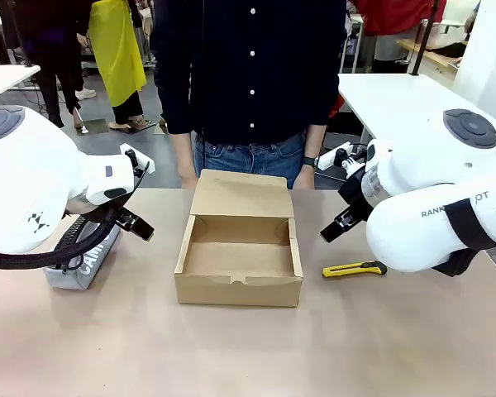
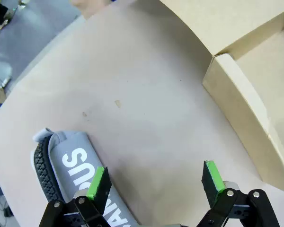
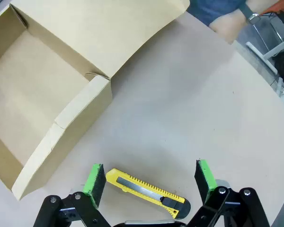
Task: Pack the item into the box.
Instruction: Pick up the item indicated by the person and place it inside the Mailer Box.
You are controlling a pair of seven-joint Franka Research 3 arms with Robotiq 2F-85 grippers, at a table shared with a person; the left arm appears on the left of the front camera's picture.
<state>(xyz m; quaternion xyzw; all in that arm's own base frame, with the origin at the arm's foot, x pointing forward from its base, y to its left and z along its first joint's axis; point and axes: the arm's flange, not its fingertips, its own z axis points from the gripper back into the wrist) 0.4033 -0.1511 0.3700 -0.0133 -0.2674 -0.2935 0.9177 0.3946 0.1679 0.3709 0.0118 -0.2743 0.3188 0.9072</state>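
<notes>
The shallow brown cardboard box [image 1: 238, 291] stands open on the table [image 1: 380, 347]; the left gripper [image 2: 155, 180] and the right gripper [image 3: 149, 176] are both spread, empty.

Plain brown corrugated cardboard box [image 1: 238, 291] in the middle, the same unprinted tan inside and out. To its right, a slim utility knife [image 3: 146, 189]: bright yellow, silver strip, black end. On the left, a soft grey zip pouch [image 2: 71, 165] with white capitals and a black zip. The black left gripper [image 2: 155, 179] and black right gripper [image 3: 149, 175] show vivid green pads [image 2: 98, 182]. The pale beige tabletop [image 1: 248, 356] is faintly speckled.
</notes>
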